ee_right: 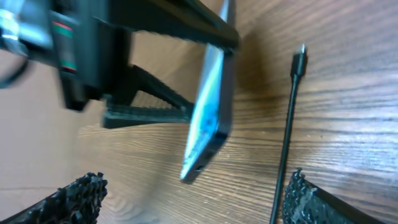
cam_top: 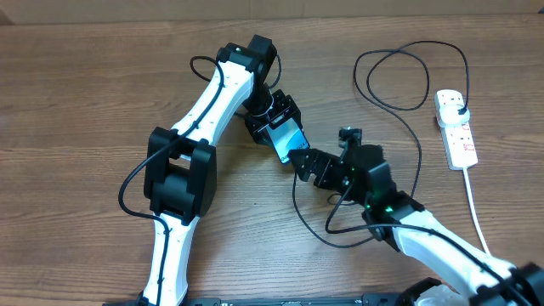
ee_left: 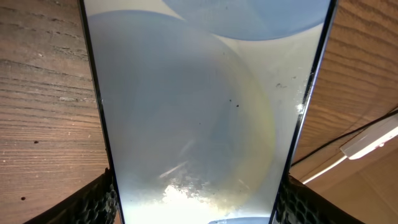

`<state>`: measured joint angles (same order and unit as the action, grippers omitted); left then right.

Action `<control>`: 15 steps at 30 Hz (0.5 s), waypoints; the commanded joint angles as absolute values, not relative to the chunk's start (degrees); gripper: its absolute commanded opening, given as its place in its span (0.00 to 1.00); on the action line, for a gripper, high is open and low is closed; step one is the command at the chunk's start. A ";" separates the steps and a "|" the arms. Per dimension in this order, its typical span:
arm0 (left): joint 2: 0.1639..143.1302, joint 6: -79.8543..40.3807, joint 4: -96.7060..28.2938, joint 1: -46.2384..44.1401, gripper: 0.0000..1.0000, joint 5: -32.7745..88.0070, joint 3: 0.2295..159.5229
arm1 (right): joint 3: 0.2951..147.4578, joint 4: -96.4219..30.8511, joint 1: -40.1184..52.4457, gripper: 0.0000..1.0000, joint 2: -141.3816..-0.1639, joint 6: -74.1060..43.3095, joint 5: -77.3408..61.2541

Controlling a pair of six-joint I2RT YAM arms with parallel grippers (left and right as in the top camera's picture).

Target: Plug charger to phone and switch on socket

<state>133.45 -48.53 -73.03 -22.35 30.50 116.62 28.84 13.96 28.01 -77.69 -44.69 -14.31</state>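
- Two left gripper (ee_left: 199,205) fingers (ee_left: 93,202) pinch the phone (ee_left: 199,106) by its long edges.
- Right gripper (cam_top: 306,161) jaws are spread wide. The charger (ee_right: 288,124) cable runs just beside one finger, its tip pointing away from the wrist.
- Phone is tilted off the table (cam_top: 85,85), its long axis running gripper to gripper and its free end towards the right one.
- Socket (cam_top: 455,127) lies well apart, its red markings too small to read.

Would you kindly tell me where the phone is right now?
Overhead, the phone is near mid-table, held in the left gripper, with the right gripper close at its lower right.
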 commanded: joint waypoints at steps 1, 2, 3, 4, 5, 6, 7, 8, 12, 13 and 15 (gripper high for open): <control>133.71 -49.78 -72.97 -22.13 0.04 32.64 118.28 | 30.76 16.38 28.82 0.89 -81.76 -46.59 -11.03; 133.71 -49.76 -72.99 -22.13 0.04 32.64 118.28 | 31.46 16.75 28.82 0.89 -83.11 -47.16 -10.68; 133.71 -49.78 -72.99 -22.13 0.04 32.67 118.28 | 32.45 16.88 28.86 0.89 -84.42 -47.37 -10.52; 133.71 -49.78 -72.99 -22.13 0.04 32.69 118.28 | 33.34 16.86 28.88 0.89 -85.49 -47.37 -10.52; 133.71 -49.80 -73.01 -22.13 0.04 32.71 118.28 | 34.37 16.84 28.95 0.88 -86.61 -47.35 -10.55; 133.71 -49.82 -73.01 -22.13 0.04 32.88 118.28 | 35.53 16.73 29.15 0.87 -87.74 -47.33 -10.50; 133.71 -50.02 -73.03 -22.13 0.04 32.91 118.28 | 36.60 16.51 29.32 0.86 -88.75 -47.29 -10.13; 133.71 -50.17 -73.03 -22.13 0.04 32.91 118.28 | 37.80 16.16 29.47 0.85 -89.71 -47.31 -9.80; 133.71 -50.26 -73.03 -22.15 0.04 32.91 118.28 | 40.27 15.77 29.56 0.77 -91.44 -48.23 -7.66; 133.71 -50.48 -73.03 -22.13 0.04 32.91 118.28 | 40.42 15.79 29.56 0.74 -91.64 -48.27 -7.42; 133.71 -51.44 -72.99 -22.13 0.04 32.91 118.28 | 40.53 15.77 29.56 0.68 -91.94 -48.47 -7.07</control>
